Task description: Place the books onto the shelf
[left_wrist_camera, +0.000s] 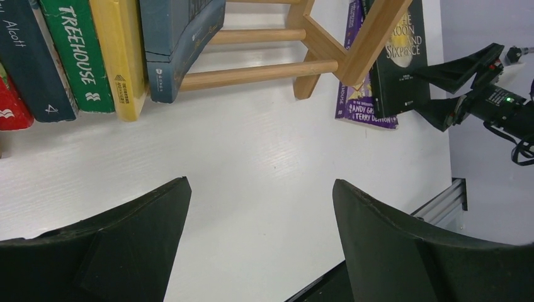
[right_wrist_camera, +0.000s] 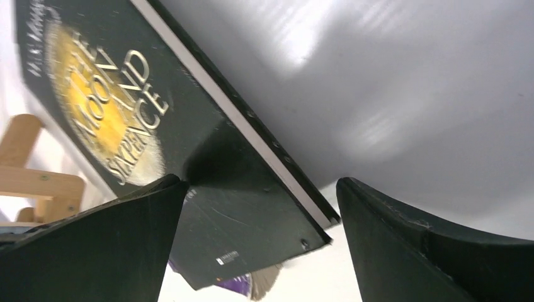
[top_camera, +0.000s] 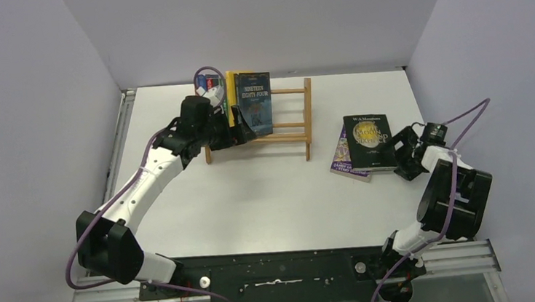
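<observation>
We see the shelf (top_camera: 291, 120) standing at the far side of the white tabletop (top_camera: 254, 203), with at least six books packed at its left end. From the left they run blue book, red book (left_wrist_camera: 9, 104), dark blue book (left_wrist_camera: 31, 69), green book (left_wrist_camera: 79, 56) with "Treehouse" on its spine, and yellow book (left_wrist_camera: 119, 56), all upright and spine out. Next, a grey-blue book (left_wrist_camera: 182, 44), leans over against the yellow one with its cover tilted toward the overhead camera. The right half of the shelf shows bare slats.

The left claw (left_wrist_camera: 261, 189) hangs just in front of those books, near the shelf's left end. It is released: its fingers (left_wrist_camera: 126, 245) stand wide apart, with only bare tabletop between them.

Off to the right of the shelf, well apart from the shelved books, the black book (top_camera: 370, 140) lies flat, cover up, with gold lettering. It rests on top of the purple book (top_camera: 341, 161), which sticks out along its left and near edges.

The right claw (right_wrist_camera: 261, 185) sits at the black book's near right corner. It too is released, its jaws spread wide. That corner lies in the gap between them; the right finger stands clear of the book, and we cannot tell whether the left finger touches the cover.
</observation>
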You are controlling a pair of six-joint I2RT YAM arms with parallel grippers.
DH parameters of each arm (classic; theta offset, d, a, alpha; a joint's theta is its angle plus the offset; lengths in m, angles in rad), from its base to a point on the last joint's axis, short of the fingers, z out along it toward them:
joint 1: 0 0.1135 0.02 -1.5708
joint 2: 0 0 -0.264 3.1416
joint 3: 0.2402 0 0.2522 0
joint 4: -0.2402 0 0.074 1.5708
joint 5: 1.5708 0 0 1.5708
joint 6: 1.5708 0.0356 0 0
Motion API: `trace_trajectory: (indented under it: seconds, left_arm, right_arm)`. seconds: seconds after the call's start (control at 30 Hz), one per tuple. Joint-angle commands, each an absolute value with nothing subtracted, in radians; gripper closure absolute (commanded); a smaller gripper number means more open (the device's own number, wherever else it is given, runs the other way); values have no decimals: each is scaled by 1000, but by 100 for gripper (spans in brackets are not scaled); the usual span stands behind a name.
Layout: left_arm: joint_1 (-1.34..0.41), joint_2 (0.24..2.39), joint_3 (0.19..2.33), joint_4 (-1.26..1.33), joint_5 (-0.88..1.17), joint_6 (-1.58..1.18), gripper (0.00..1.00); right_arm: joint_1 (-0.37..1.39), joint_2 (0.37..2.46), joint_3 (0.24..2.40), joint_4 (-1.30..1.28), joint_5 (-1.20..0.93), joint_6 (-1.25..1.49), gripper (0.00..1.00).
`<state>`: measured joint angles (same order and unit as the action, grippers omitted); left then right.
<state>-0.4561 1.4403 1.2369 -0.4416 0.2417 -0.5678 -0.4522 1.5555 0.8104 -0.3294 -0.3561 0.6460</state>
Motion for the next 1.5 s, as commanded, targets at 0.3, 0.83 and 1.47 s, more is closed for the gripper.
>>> trace_trajectory:
  seconds: [0.3, 0.83, 1.47]
  left_arm:
    - [-437, 1444, 1256, -335, 315, -661, 18]
    - [-414, 1429, 1205, -264, 391, -776, 20]
    - [-407, 1453, 1249, -216, 468, -920, 21]
  right_arm:
    - [-454, 1525, 562, 348, -458, 971, 22]
    - [-454, 1663, 398, 802, -469, 1191, 57]
    - [-463, 1173, 672, 138, -515, 1050, 100]
